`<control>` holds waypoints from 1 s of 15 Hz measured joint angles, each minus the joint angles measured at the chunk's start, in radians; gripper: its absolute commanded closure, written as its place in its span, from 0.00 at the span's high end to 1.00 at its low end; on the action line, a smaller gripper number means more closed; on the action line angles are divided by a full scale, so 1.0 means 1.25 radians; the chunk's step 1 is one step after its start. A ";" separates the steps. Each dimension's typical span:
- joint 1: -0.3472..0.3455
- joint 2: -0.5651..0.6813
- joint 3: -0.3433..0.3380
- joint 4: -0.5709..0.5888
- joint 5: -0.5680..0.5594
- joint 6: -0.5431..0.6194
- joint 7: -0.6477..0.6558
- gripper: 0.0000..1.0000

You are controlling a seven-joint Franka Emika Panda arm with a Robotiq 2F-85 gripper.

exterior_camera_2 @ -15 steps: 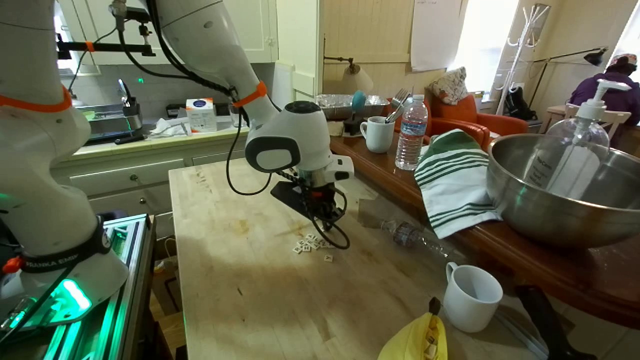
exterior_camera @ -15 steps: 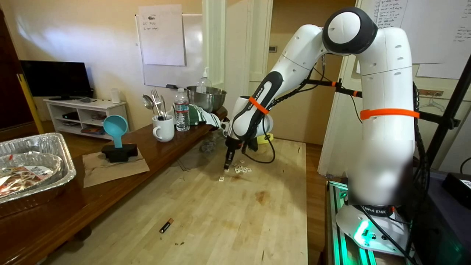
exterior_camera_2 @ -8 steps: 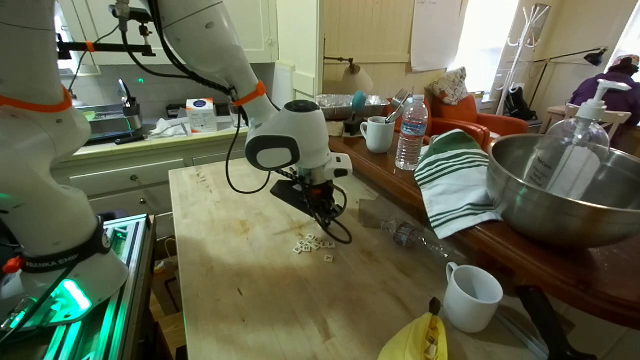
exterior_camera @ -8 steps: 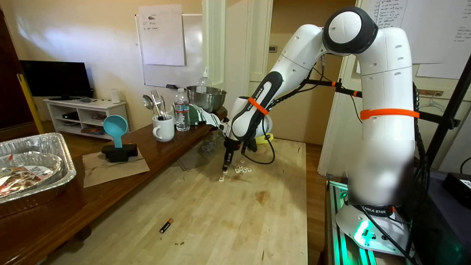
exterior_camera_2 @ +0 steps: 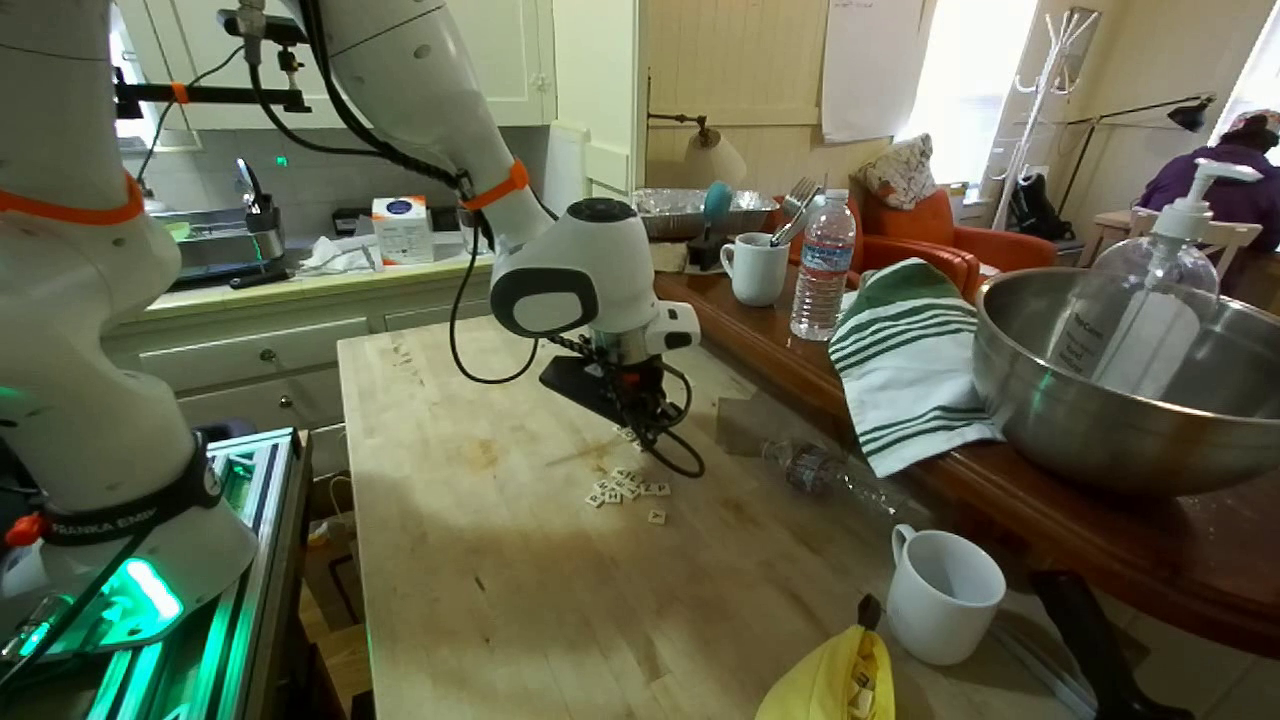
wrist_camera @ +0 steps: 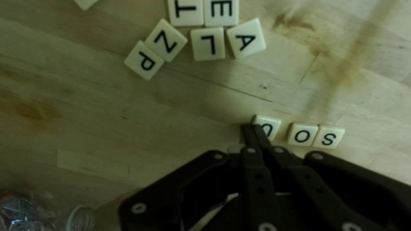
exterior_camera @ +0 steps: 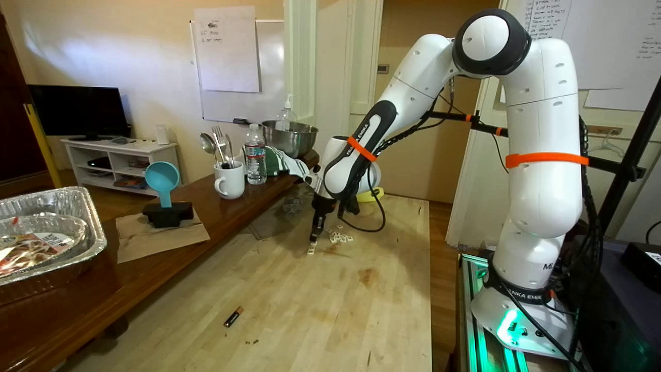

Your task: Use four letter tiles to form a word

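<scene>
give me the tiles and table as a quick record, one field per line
gripper: shut, partly covering third tile; contact unclear
row: O tile, S tile side by side; third tile after a gap
cluster: includes P tile, L tile, A tile
word: no fourth seen in row
elsewhere: battery on table

The tool (wrist_camera: 252, 127) partly hides one letter tile (wrist_camera: 272, 123).

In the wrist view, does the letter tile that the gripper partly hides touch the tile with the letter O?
No, a clear gap shows between the partly hidden tile and the O tile.
</scene>
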 measured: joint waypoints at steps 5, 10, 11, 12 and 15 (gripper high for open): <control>0.002 0.000 0.005 0.000 0.000 0.000 -0.005 0.00; 0.002 0.001 0.015 0.000 0.000 0.000 -0.017 0.00; 0.002 0.001 0.016 0.000 0.000 0.000 -0.018 0.00; 0.002 0.001 0.017 0.000 0.000 0.000 -0.020 0.00; 0.002 0.001 0.018 0.000 0.000 0.000 -0.023 0.00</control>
